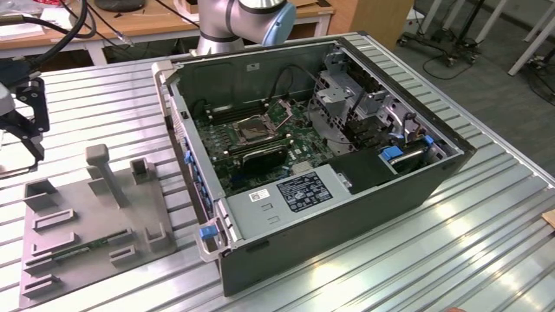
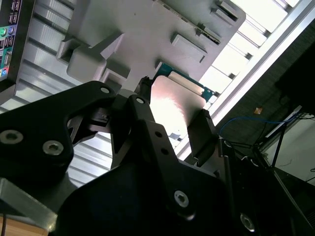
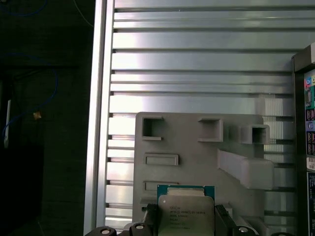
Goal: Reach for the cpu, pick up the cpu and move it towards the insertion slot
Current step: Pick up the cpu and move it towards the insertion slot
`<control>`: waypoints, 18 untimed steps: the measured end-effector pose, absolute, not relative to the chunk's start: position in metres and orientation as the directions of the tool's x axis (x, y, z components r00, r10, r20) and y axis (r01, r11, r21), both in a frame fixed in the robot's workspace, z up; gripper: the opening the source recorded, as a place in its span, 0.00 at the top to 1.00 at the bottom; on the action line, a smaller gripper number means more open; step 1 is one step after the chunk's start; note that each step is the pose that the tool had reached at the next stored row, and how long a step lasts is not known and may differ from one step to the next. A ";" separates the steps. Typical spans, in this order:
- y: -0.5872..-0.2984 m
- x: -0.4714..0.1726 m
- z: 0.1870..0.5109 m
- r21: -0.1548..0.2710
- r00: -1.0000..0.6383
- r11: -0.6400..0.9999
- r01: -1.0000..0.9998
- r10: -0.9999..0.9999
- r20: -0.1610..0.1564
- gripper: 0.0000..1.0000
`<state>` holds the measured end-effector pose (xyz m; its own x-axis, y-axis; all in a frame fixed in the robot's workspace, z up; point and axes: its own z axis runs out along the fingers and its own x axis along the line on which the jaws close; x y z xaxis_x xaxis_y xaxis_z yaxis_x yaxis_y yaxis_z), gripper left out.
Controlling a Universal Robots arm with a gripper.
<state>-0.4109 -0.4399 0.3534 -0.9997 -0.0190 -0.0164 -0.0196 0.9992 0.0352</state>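
Observation:
The cpu (image 3: 186, 200) is a flat square chip with a pale metallic face and a green edge. My gripper (image 3: 185, 216) is shut on it, one black finger (image 3: 150, 215) against each side. In the second wrist view the cpu (image 2: 170, 110) sits lifted between the fingertips of the gripper (image 2: 173, 102), above the grey fixture plate (image 2: 142, 29). In the exterior view the gripper (image 1: 26, 140) hangs at the far left, above the table and left of the fixture plate (image 1: 87, 221). The insertion slot (image 1: 255, 129), with its shiny metal frame, lies on the green board inside the open computer case (image 1: 347, 214).
The fixture plate carries upright grey posts (image 1: 100, 172) and recesses, with a green memory stick (image 1: 82, 247) lying in one. The case's raised wall (image 1: 186, 149) stands between the gripper and the board. Cables and drive cages (image 1: 347, 104) crowd the case's far side. The table is ribbed aluminium.

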 end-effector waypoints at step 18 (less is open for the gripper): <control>-0.440 -0.397 0.353 0.035 -1.000 0.999 -0.020 -0.019 -0.016 0.46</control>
